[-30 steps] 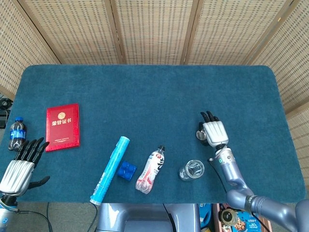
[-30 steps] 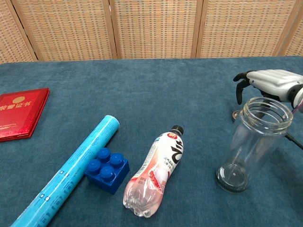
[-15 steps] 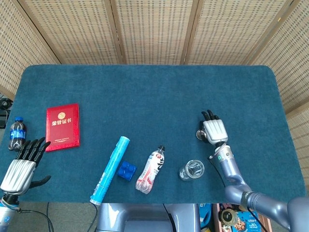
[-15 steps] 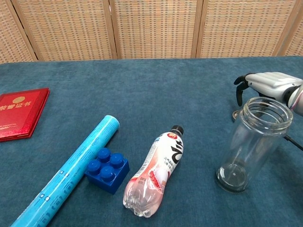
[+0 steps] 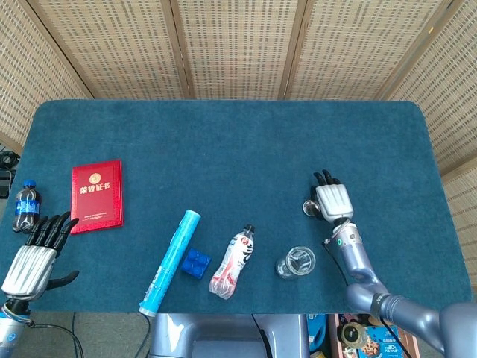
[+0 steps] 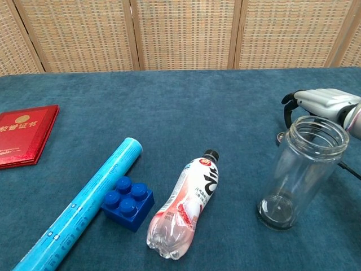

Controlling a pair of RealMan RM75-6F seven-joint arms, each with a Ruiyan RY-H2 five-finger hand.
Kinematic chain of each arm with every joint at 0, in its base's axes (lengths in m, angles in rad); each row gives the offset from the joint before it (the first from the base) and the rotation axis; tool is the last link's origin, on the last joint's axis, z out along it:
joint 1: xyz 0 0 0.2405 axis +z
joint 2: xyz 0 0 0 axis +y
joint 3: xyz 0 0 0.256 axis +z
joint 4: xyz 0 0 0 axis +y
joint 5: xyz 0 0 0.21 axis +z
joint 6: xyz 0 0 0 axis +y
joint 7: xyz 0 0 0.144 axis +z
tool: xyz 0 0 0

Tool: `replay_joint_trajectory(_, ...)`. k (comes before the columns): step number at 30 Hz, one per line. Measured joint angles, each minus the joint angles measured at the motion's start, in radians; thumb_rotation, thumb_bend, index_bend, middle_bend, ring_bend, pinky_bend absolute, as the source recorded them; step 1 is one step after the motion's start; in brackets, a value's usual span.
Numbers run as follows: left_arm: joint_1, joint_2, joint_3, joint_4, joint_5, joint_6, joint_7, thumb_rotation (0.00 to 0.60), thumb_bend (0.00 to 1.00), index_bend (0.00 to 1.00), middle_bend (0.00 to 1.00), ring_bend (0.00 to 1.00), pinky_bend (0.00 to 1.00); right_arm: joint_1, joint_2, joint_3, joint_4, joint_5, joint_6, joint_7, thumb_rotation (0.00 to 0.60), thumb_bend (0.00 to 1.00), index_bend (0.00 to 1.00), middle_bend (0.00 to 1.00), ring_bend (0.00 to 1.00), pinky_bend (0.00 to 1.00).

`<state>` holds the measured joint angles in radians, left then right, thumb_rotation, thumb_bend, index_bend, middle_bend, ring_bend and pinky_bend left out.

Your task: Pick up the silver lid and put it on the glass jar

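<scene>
The right hand is hovering palm-down over the silver lid, which is lying flat on the table just beyond the glass jar; compared with a second ago the hand is sitting a touch further right and lower, so that in the chest view it is now lower behind the jar's rim and the lid is showing only as a thin sliver at the left of the jar's mouth. Its fingers are curling downward over the lid, but whether they are actually touching or pinching it I cannot tell, though the lid is mostly visible in the head view. I judge the grasp as settling in rather than finished: the lid is not yet off the table and the jar, standing upright and open, is still waiting for it. The left hand is resting at the near left edge, fingers spread and holding nothing, unchanged. As for writing, the red booklet is bearing a gold emblem and gold Chinese characters too small to read surely; the pink-and-white bottle lying on its side is showing large black lettering that I cannot make out, and the small blue-labelled bottle at the far left is illegible.
</scene>
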<state>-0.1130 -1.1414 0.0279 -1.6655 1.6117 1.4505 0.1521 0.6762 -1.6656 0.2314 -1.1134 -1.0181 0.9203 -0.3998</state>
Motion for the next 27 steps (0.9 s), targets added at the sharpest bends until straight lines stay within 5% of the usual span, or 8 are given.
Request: replay_joint_trajectory(27, -0.004, -0.002, -0.001, 0.001, -0.011, -0.009, 0.003, 0.6, 0.16, 0.0, 0.0, 0.0, 0.0, 0.021, -0.054, -0.008, 0.1, 0.003, -0.031, 0.017, 0.6, 0.52, 0.57, 0.22, 0.0, 0.28)
